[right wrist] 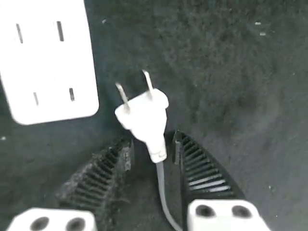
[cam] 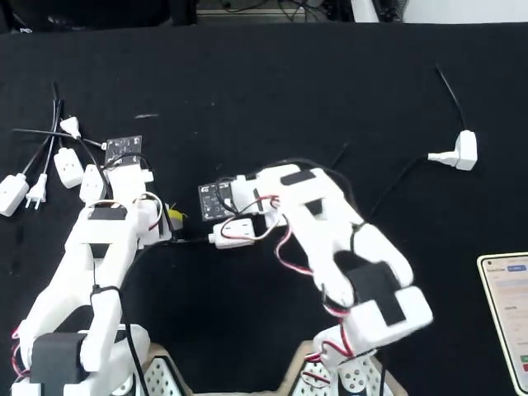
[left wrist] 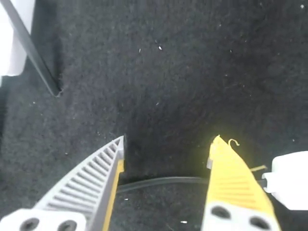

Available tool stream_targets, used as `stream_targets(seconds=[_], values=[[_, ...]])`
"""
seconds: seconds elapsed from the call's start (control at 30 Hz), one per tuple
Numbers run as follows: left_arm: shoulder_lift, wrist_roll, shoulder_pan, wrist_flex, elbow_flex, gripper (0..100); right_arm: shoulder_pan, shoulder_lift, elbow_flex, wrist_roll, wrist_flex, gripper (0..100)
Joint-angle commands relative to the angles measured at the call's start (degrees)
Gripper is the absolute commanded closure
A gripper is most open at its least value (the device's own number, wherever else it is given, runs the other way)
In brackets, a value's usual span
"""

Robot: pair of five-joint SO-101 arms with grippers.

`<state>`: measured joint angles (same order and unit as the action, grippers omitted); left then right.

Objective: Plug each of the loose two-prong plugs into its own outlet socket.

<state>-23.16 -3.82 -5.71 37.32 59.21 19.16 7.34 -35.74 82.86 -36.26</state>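
1. The right hand (right wrist: 153, 142) is spread, its two dark ribbed fingers (right wrist: 103, 171) on either side of the neck of a white two-prong plug (right wrist: 143, 113). There is a gap on each side, so it is around the plug and not pinching it.
2. That plug lies on the black counter (right wrist: 240, 72) with both prongs bare and pointing away from the hand. Its grey cord runs back between the fingers.
3. A white outlet block (right wrist: 48, 62) lies just beside the plug, face up with its slot pairs showing. The plug's prongs are not in it.
4. The left hand (left wrist: 168, 139) is also spread, with one grey finger (left wrist: 101, 168) and one yellow finger. A black cable (left wrist: 159, 182) crosses the cloth between them, and neither finger touches it.
5. A white piece (left wrist: 291, 178) sits just beside the yellow finger. It may be a plug body, but too little shows to be sure.
6. In the high view, a cluster of white plugs and adapters (cam: 68, 165) lies ahead of the left arm (cam: 99, 247).
7. An angled white plug (cam: 458, 153) on a black cord lies well apart to the right.
8. A phone (cam: 505, 313) lies at the right edge of the counter.
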Motion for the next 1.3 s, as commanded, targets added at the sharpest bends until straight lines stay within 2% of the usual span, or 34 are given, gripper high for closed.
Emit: stream_targets(seconds=[0.0, 0.1, 0.2, 0.33, 0.57, 0.67, 0.83, 1.0, 1.07, 1.27], values=[[-1.9, -0.7, -0.3, -0.4, -0.6, 72, -1.7, 3.3, 5.6, 0.5, 1.1, 85.8], [-1.9, -0.6, -0.3, -0.4, -0.6, 72, -2.2, 5.1, 6.5, 0.5, 0.8, 86.9], [-1.9, -0.6, -0.3, -0.4, -0.6, 72, -2.4, 5.0, 6.6, -1.0, -2.2, 99.5], [-1.9, -0.6, -0.3, -0.4, -0.6, 72, -2.6, 2.5, 7.6, -9.4, -9.1, 98.6], [-1.9, -0.6, -0.3, -0.4, -0.6, 72, -6.3, -15.6, 2.0, -13.4, -20.7, 98.8], [-1.9, -0.6, -0.3, -0.4, -0.6, 72, -7.2, -24.7, -5.5, -16.7, -22.1, 98.8], [-1.9, -0.6, -0.3, -0.4, -0.6, 72, -7.4, -36.2, -19.5, -26.5, -21.9, 98.8], [-1.9, -0.6, -0.3, -0.4, -0.4, 72, -7.4, -42.2, -26.7, -30.0, -21.7, 98.5], [-1.9, -0.6, -0.3, -0.4, -0.3, 72, -7.2, -42.2, -28.2, -30.1, -21.7, 95.6], [-1.9, -0.6, -0.5, -0.4, -0.1, 72, -7.5, -42.2, -28.5, -30.2, -22.1, 72.4]])
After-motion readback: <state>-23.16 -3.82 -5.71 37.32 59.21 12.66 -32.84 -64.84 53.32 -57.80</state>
